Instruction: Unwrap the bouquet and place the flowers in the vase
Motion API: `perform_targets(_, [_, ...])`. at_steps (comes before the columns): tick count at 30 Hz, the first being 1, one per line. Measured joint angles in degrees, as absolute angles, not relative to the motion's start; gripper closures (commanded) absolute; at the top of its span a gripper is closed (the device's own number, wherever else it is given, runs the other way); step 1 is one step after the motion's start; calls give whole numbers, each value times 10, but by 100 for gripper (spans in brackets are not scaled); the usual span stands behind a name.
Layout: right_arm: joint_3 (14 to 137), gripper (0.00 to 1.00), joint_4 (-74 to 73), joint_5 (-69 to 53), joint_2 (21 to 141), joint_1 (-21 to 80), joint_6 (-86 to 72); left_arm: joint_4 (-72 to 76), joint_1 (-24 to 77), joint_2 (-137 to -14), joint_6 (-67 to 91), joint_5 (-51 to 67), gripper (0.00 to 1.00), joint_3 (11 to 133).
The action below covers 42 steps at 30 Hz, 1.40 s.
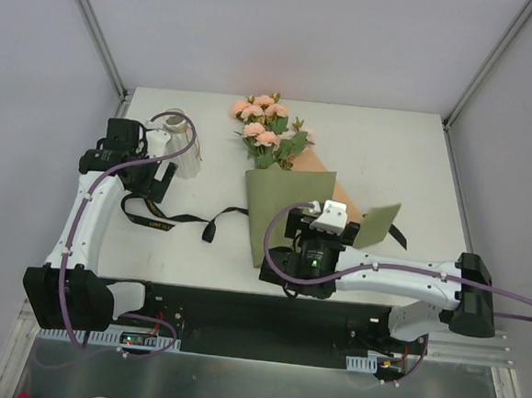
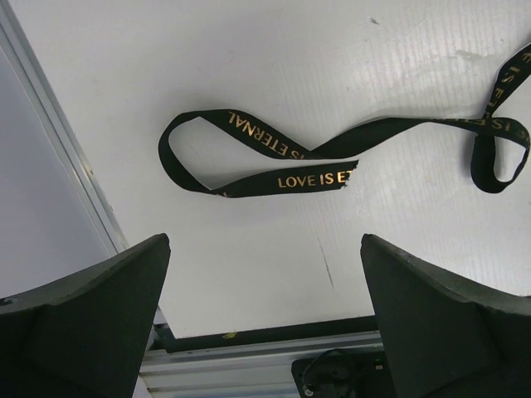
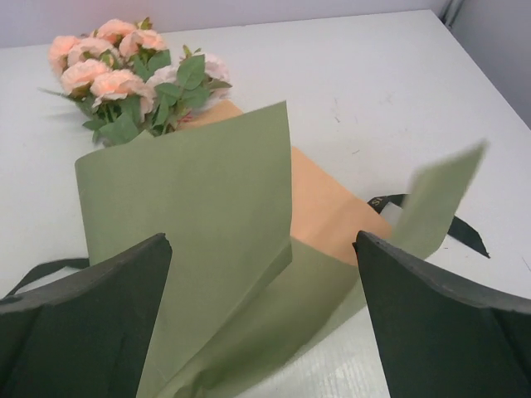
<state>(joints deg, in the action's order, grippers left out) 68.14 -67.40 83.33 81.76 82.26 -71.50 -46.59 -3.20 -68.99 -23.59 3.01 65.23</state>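
Note:
The bouquet lies mid-table, its peach-pink flowers [image 1: 263, 120] [image 3: 108, 62] pointing away from me. Its olive-green paper [image 1: 284, 205] [image 3: 191, 232] has come loose: the tan inside [image 3: 332, 207] shows and one flap [image 1: 379, 222] stands up at the right. My right gripper [image 1: 322, 220] [image 3: 264, 239] is open over the narrow end of the paper, holding nothing. The black ribbon [image 1: 168, 219] [image 2: 274, 157] lies untied on the table. My left gripper [image 1: 151, 190] [image 2: 264, 240] hangs open above it, empty. The vase [image 1: 179, 151] stands just behind that gripper, partly hidden by a cable.
The white table [image 1: 390, 144] has grey walls at the back and both sides. A metal rail [image 2: 249, 361] runs along its near edge. One ribbon end [image 3: 465, 232] sticks out from under the paper's right side, and another ribbon end [image 3: 41, 269] from under its left side.

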Motion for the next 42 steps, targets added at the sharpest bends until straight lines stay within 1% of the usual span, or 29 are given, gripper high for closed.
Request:
perform_targets(4, [687, 4, -720, 833, 790, 784, -755, -470, -22, -690, -236, 30, 1, 664])
perform_targets(6, [711, 4, -735, 832, 764, 755, -753, -477, -18, -690, -235, 30, 1, 675])
perform_targets(9, [780, 3, -750, 833, 740, 710, -739, -486, -18, -690, -234, 30, 1, 695])
perform_targets(11, [857, 3, -756, 836, 745, 677, -717, -492, -18, -690, -233, 32, 1, 709])
perform_targets(13, [940, 4, -763, 840, 777, 654, -680, -496, -18, -690, -232, 36, 1, 721])
perform_targets(16, [1059, 3, -759, 849, 850, 648, -617, -500, -18, -688, -231, 41, 1, 725])
perform_targets(20, [1122, 3, -757, 844, 931, 621, -539, -501, -18, -688, -231, 41, 1, 725])
perform_targets(23, [1191, 4, -761, 837, 983, 524, -463, -501, -18, -686, -231, 40, 1, 725])
perform_targets(27, [1349, 4, -748, 842, 1063, 386, -334, -500, -18, -686, -232, 34, 1, 721])
perform_targets(28, [1345, 4, -722, 825, 1064, 360, -288, -499, -18, -686, -232, 32, 1, 721])
perform_targets(29, [1300, 4, -654, 784, 1040, 336, -215, -500, -18, -687, -232, 29, 1, 721])
perform_targets(30, [1210, 4, -569, 725, 996, 313, -161, -498, -18, -687, -232, 27, 1, 721])
perform_targets(31, [1080, 4, -494, 626, 925, 281, -113, -497, -18, -688, -234, 25, 1, 720])
perform_targets(32, [1005, 4, -459, 557, 877, 258, -82, -495, -18, -688, -234, 24, 1, 718])
perform_targets(33, [971, 4, -441, 513, 852, 241, -62, -492, -18, -688, -234, 24, 1, 715])
perform_targets(35, [962, 4, -408, 422, 823, 220, -20, -487, -18, -687, -235, 23, 1, 705])
perform_targets(39, [962, 3, -322, 279, 802, 223, 23, -486, -18, -688, -235, 24, 1, 688])
perform_targets(40, [934, 1, -291, 243, 793, 221, 23, -486, -18, -688, -235, 24, 1, 686])
perform_targets(41, [895, 6, -268, 204, 780, 216, 22, -487, -18, -688, -235, 25, 1, 686])
perform_targets(42, [856, 7, -259, 167, 771, 209, 19, -486, -18, -688, -235, 25, 1, 686])
